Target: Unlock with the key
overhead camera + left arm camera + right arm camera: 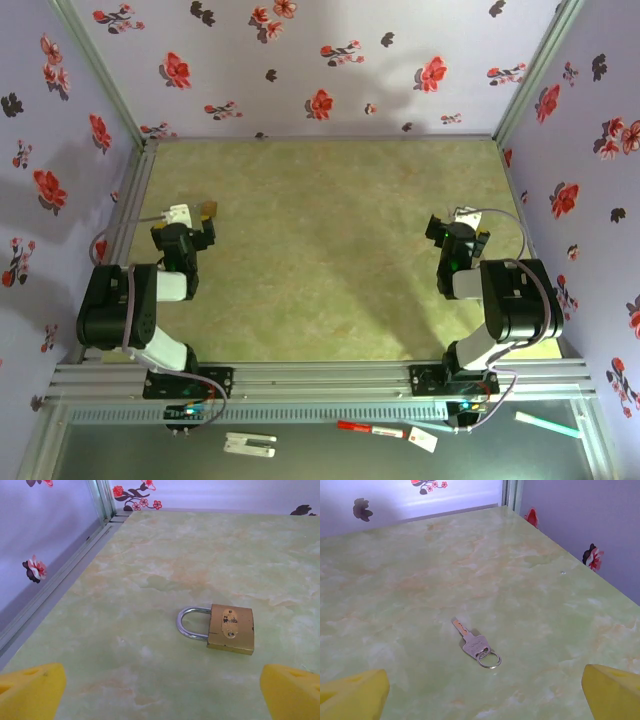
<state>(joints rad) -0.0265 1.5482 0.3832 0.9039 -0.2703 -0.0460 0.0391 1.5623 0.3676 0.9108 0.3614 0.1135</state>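
- Left gripper (160, 696), close to the table's (150, 550) left edge: its yellow fingertips (31, 690) are spread wide apart, with nothing between them.
- Right gripper (482, 695), close to the table's right edge: its yellow fingertips (615, 692) are also spread wide, with nothing between them.
- Just beyond the left gripper, a brass padlock (231, 629) lies flat on the green marbled tabletop. Its steel shackle points toward the left edge.
- Just beyond the right gripper, a small silver key (472, 642) lies flat. Its ring is nearest the gripper and its blade points away.
- Farthest back stand lilac walls (50, 530) printed with red flowers.
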